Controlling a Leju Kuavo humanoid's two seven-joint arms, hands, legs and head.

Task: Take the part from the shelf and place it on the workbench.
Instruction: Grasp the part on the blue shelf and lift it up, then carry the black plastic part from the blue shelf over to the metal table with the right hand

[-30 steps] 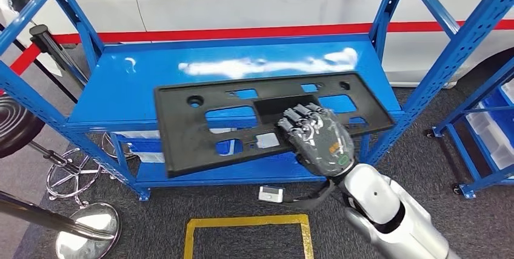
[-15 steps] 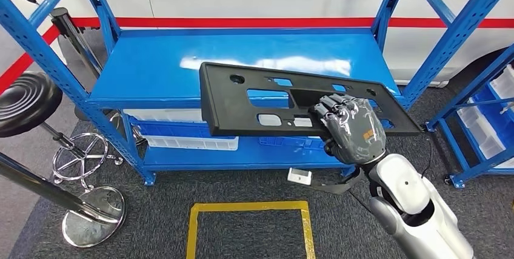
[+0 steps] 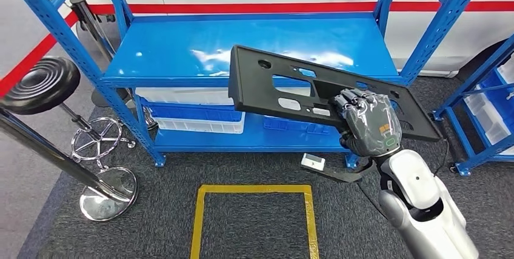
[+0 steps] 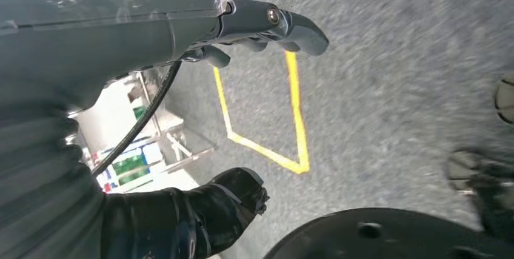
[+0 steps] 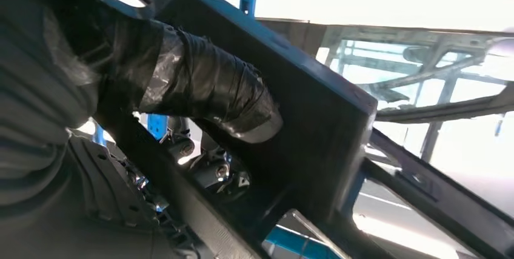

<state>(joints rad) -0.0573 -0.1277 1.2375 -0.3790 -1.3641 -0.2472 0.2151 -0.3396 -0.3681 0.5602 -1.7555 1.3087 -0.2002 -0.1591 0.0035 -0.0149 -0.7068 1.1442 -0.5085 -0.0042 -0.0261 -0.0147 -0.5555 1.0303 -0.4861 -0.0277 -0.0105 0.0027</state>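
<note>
Shelf (image 3: 254,47): blue steel rack across the upper frame, its glossy top deck bare; white bins on the lower level.
Floor (image 3: 254,235): dark grey carpet with a yellow taped square at lower centre.
Stool (image 3: 39,83): black, at left.
Part (image 3: 285,86): long black plate with cut-outs, centre right, lifted off the shelf and tilted.
Right hand (image 3: 367,122): fingers wrapped over the part's near edge, thumb beneath, holding it.
Left hand (image 4: 267,25): hangs over the carpet, fingers loosely extended, holding nothing.
</note>
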